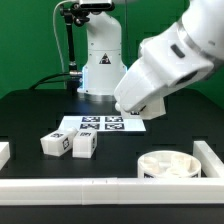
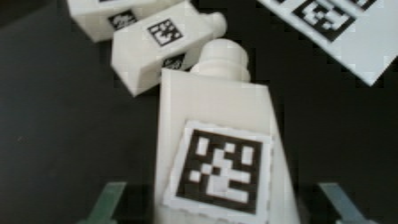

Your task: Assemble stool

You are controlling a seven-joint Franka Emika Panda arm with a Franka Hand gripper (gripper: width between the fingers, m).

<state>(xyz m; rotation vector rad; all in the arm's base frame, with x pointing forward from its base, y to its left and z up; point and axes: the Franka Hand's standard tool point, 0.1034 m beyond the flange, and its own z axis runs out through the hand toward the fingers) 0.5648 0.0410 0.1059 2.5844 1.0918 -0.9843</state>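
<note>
Stool in parts: one seat (image 1: 165, 163) on the table (image 1: 30, 115) at the exterior view's right, plus three legs. Two legs (image 1: 55, 144) (image 1: 85, 146) lie just beside each other near the marker board (image 1: 105, 125). Gripper (image 2: 219, 195) is clamped on the third leg (image 2: 210, 110).

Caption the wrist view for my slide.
Gripper holds a tagged white stool leg; two more legs lie on the black table.

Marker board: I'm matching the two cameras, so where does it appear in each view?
Exterior view: the marker board lies flat mid-table, in front of the robot's base.
Wrist view: only part of it shows, cut off by the frame, beyond the gripped leg.
Shared landmark: the two loose legs beside it.
</note>
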